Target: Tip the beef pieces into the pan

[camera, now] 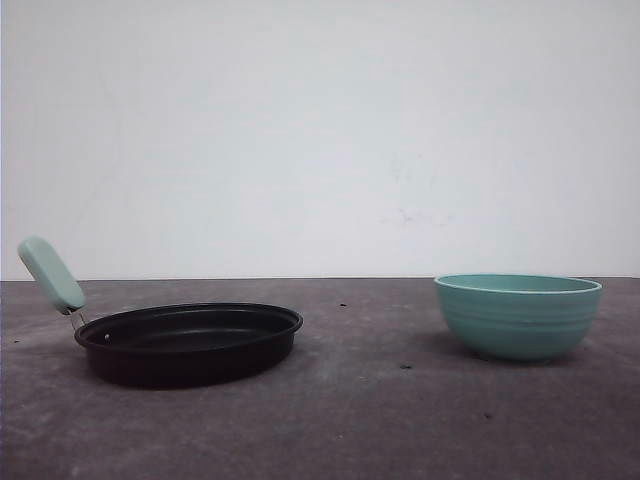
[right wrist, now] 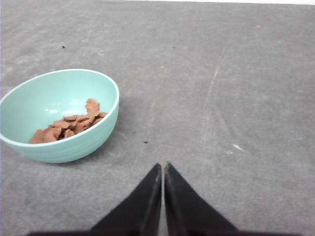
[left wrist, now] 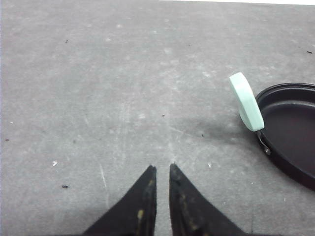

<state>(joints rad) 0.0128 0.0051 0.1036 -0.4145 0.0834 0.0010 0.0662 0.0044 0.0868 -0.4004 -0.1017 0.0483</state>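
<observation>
The black pan [camera: 190, 345] with its mint-green handle [camera: 50, 273] sits on the left of the grey table, and nothing lies in it. In the left wrist view the pan [left wrist: 291, 135] lies off to one side of my left gripper [left wrist: 162, 167], which is shut with a thin slit between its fingertips and holds nothing. The beef pieces [right wrist: 69, 127] lie heaped in a teal bowl [right wrist: 74, 147], which stands on the right of the table in the front view [camera: 518, 318]. My right gripper [right wrist: 163, 164] is shut and holds nothing, apart from the bowl, over bare table.
The grey tabletop [camera: 370, 400] is scuffed, with small dark specks. A wide stretch of bare surface separates the pan from the bowl. A white wall rises behind the table's far edge.
</observation>
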